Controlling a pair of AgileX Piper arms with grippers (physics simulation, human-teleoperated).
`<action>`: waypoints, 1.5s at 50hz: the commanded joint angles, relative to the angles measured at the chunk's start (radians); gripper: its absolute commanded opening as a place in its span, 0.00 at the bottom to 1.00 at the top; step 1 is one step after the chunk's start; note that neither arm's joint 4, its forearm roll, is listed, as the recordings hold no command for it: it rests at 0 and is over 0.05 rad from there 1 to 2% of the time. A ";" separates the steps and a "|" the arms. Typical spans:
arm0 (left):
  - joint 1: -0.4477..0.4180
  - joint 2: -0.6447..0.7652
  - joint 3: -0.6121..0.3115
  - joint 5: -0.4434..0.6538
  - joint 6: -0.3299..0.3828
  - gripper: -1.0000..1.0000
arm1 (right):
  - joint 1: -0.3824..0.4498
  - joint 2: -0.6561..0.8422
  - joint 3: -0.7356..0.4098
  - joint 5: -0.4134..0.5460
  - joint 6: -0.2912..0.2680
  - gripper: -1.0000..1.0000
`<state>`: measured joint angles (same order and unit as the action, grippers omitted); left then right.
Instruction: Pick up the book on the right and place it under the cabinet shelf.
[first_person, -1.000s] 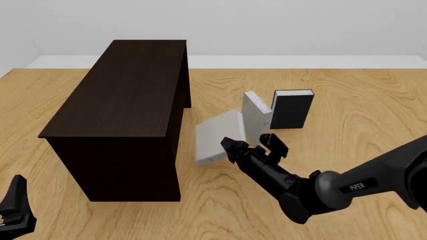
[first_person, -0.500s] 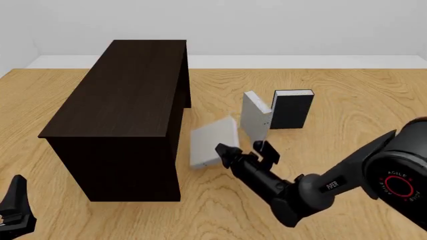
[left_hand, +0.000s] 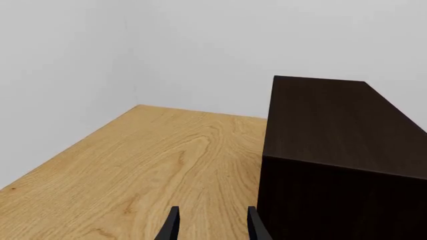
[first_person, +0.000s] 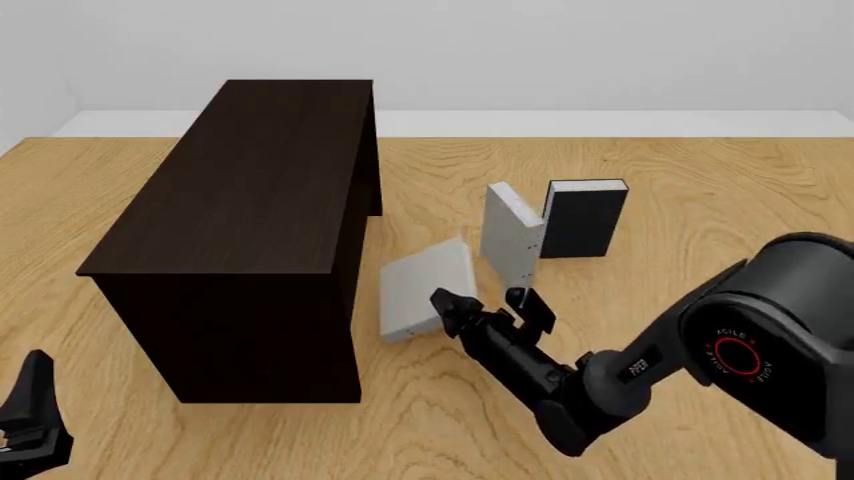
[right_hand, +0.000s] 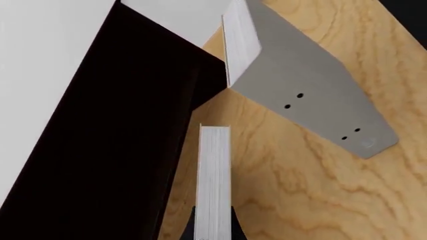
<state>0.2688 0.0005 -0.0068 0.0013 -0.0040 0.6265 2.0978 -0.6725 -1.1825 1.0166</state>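
My right gripper (first_person: 470, 302) is shut on the thin light-grey book (first_person: 427, 288) and holds it on edge, tilted, just right of the dark brown cabinet shelf (first_person: 254, 200). In the right wrist view the book's white page edge (right_hand: 215, 185) runs straight out from between the fingers (right_hand: 189, 231), with the cabinet's dark side (right_hand: 113, 150) close beside it. My left gripper (first_person: 30, 415) is open and empty at the table's near left corner. Its fingertips (left_hand: 172, 226) show in the left wrist view, beside the cabinet (left_hand: 340, 145).
A second grey book (first_person: 511, 238) stands upright just behind the held one and also shows in the right wrist view (right_hand: 313, 100). A black-covered book (first_person: 583, 218) stands to its right. The wooden table (first_person: 721, 220) stretches to the right.
My right gripper has carried the grey book a little left and nearer, closer to the cabinet's side. The right arm has swung nearer the camera. The left arm has not moved.
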 joint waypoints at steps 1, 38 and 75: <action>0.000 0.000 0.000 0.000 0.000 1.00 | 0.007 0.058 0.003 0.004 0.016 0.00; 0.000 0.000 0.001 -0.001 0.000 1.00 | -0.034 0.042 0.024 0.111 -0.058 1.00; 0.001 0.000 0.001 -0.002 -0.001 1.00 | -0.096 -0.102 0.204 0.158 -0.172 1.00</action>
<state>0.2693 0.0004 -0.0063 0.0006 -0.0042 0.5656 2.0333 -0.5613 -1.0922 0.9605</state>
